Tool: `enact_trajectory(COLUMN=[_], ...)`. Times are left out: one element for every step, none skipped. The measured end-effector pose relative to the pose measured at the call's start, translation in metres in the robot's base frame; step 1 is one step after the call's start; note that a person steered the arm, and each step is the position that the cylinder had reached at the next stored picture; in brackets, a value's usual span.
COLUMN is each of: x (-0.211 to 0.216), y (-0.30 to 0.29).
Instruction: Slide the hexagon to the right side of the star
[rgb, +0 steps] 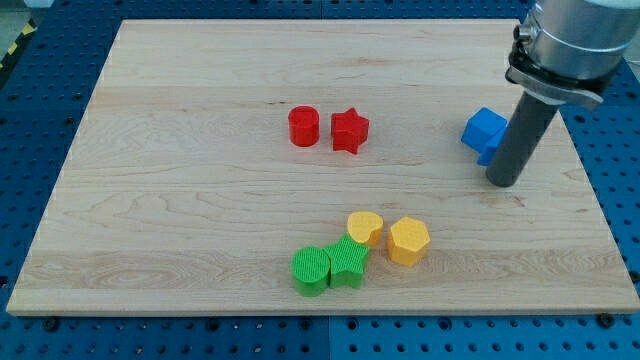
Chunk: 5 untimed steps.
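Pale wooden board (200, 200) fills your view, resting on a blue perforated bench (40, 90) that shows around its edges. You have no pincer on this arm, so no open or closed state applies; the arm ends in a dark rod, and my tip (503, 182) stands on the board toward three o'clock. Just beside the rod at its nine o'clock sits the blue block (483, 132), its right edge hidden behind the rod, so you cannot tell whether they touch. Your yellow hexagon (409, 241) lies toward five o'clock of the board's middle, well apart from my tip, at about seven o'clock from it. Just at the hexagon's ten o'clock is the yellow heart (364, 228), close beside it. At the heart's seven o'clock the green star (348, 262) touches it, and the green cylinder (311, 270) presses against that star's nine o'clock side. Up near the board's middle, toward twelve o'clock, the red cylinder (304, 126) and the red star (350, 130) sit side by side, the star at three o'clock of the cylinder.
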<state>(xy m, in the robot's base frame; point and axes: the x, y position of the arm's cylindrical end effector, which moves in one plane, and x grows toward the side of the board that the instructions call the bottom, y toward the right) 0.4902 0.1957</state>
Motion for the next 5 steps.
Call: enact_trajectory(x=[0.054,0.093,0.110,0.129,0.125], y=[0.000,-0.005,-0.037,-0.074,-0.106])
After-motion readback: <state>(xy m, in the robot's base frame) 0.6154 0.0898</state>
